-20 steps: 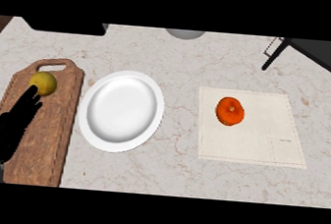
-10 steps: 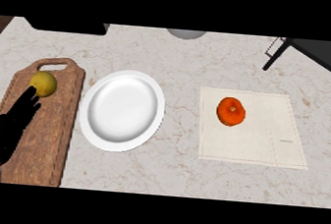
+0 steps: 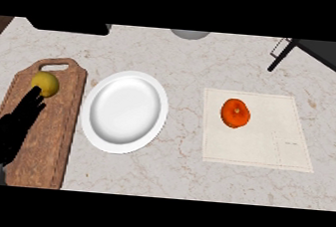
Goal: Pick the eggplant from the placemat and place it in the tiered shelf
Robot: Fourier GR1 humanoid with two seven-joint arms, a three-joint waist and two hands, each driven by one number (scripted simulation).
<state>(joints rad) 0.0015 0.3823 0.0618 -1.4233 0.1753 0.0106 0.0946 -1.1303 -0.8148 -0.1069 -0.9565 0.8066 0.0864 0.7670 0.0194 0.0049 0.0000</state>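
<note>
Left hand: the black left hand [image 3: 11,125] sat at the far left edge over the wooden board, fingers straight and spread, holding nothing, fingertips just short of the lemon.
Cutting board: the long brown wooden cutting board with a handle slot [image 3: 55,126] lay along the left side, under that hand.
Lemon: the small round yellow lemon [image 3: 46,83] rested on the board's far end, just beyond the fingertips.
Plate: the plain round white plate [image 3: 124,111] stood just right of the board, nothing on it.
Placemat: the pale beige square cloth placemat [image 3: 261,143] lay right of the plate, flat on the marbled counter.
Task object: the round orange-red item [image 3: 235,113], standing in for the eggplant, lay on the placemat's far-left part, well apart from the left hand, with the plate between them.
Shelf: the black-framed tiered shelf [image 3: 320,52] showed only at the top right corner.
Right hand: out of sight.
</note>
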